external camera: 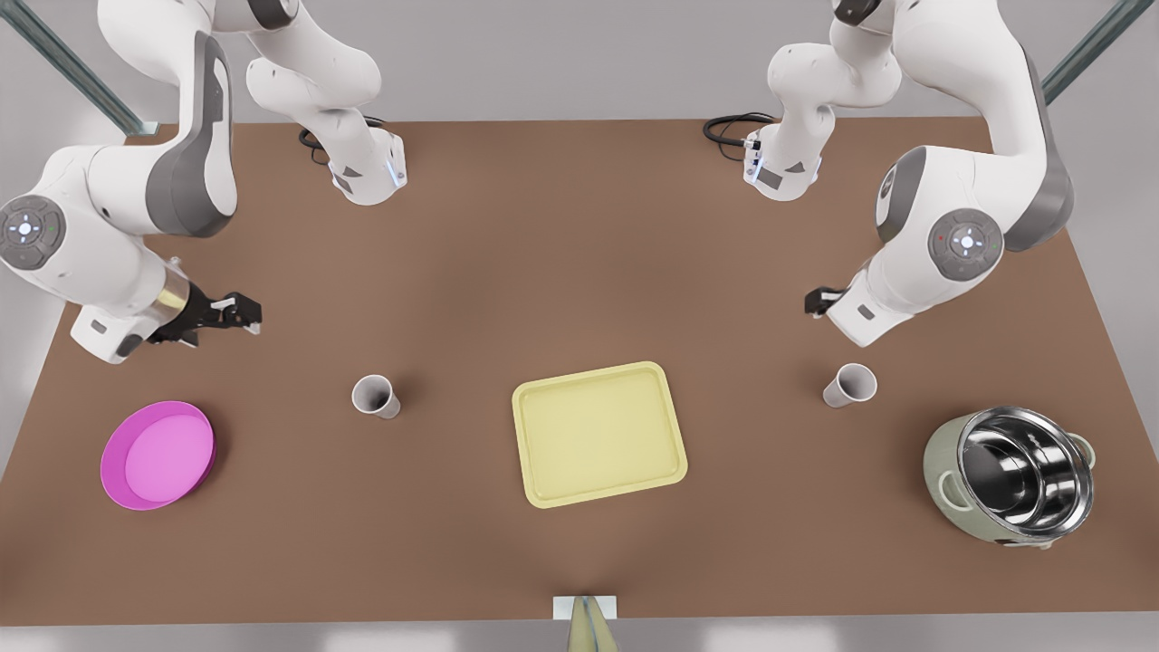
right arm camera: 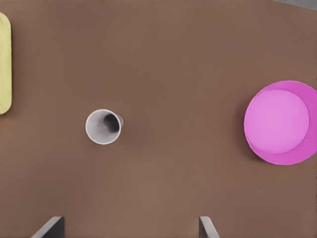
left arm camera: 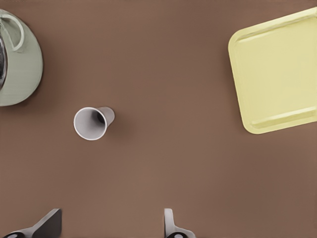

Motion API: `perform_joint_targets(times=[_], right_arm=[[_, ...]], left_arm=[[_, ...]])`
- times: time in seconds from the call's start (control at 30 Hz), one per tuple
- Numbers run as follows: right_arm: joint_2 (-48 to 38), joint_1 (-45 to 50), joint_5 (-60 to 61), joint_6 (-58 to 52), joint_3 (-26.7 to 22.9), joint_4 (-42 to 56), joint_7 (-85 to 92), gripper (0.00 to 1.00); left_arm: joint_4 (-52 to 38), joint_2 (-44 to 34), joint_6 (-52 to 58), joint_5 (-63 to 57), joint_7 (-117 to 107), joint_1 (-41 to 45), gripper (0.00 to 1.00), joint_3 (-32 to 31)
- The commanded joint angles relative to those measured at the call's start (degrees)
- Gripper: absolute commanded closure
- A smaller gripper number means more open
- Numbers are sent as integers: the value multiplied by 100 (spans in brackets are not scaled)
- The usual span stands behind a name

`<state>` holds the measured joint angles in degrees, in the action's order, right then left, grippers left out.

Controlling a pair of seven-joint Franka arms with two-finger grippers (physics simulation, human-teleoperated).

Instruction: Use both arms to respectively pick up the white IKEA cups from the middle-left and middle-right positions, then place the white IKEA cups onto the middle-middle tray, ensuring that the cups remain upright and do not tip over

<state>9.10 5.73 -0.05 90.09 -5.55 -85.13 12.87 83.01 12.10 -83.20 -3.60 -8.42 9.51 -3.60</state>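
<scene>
Two white cups stand upright on the brown table, one on each side of the pale yellow tray. The cup at the front view's right shows in the left wrist view as cup, nearer the pot than the tray. My left gripper hovers open behind this cup, its fingers spread wide. The other cup is the cup of the right wrist view. My right gripper hangs open behind it and toward the front view's left, with its fingers apart. The tray holds nothing.
A magenta round bowl lies near the front view's left edge, also seen as the bowl. A steel-lined green pot stands at the front view's right, close to that side's cup, shown as pot.
</scene>
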Motion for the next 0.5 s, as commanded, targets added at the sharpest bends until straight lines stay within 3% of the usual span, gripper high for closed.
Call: perform_joint_targets(times=[0.0,0.07,0.1,0.13,0.27,0.37,0.47], right_arm=[[-4,-2,-3,184,2,-4,612,0],[109,7,-12,210,11,23,594,0],[373,-10,-12,271,11,23,690,0],[724,68,5,464,54,207,708,0],[1859,341,489,1528,54,348,436,0],[2096,359,489,2100,54,172,444,0],[1912,324,498,2916,63,-610,497,0]], left_arm=[[-4,-6,-267,0,-547,-2,0,-1],[5,55,-276,9,-538,-10,0,86],[22,309,-354,298,-84,-10,0,551],[153,512,-871,308,498,-46,0,895],[699,1127,-2332,316,877,-511,0,1194],[1305,1233,-3079,334,877,-634,0,1326],[1718,1321,-3519,334,868,-714,0,1326]])
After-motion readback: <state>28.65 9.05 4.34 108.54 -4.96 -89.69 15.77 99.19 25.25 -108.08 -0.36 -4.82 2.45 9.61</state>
